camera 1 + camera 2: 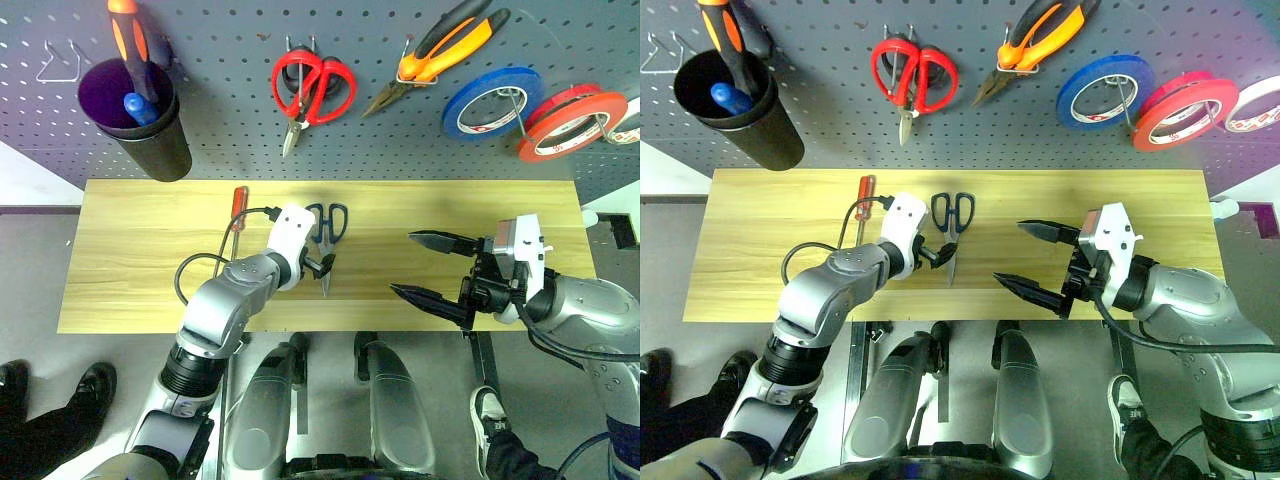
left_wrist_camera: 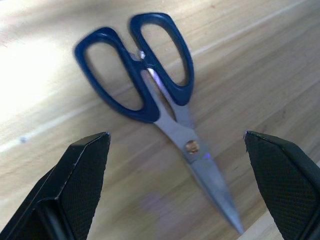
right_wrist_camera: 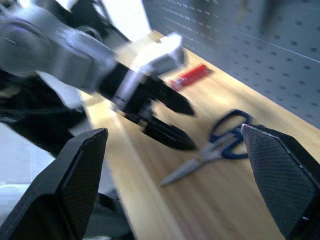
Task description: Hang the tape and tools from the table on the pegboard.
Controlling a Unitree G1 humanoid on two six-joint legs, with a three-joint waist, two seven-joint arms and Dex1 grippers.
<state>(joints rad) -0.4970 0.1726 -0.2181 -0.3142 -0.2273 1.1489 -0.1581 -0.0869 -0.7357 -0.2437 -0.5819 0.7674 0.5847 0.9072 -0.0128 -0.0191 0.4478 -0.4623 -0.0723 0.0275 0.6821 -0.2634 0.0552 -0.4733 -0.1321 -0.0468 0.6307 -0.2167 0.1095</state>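
— Where are my tools?

— My left tool hangs wide open, empty, over the dark blue-handled scissors lying flat on the light yellowish wood table. My right tool is spread wide too, holding nothing.

— And the rest?

— The slim red-handled screwdriver lies beside them; the red-orange tape ring hangs on the dark grey pegboard.
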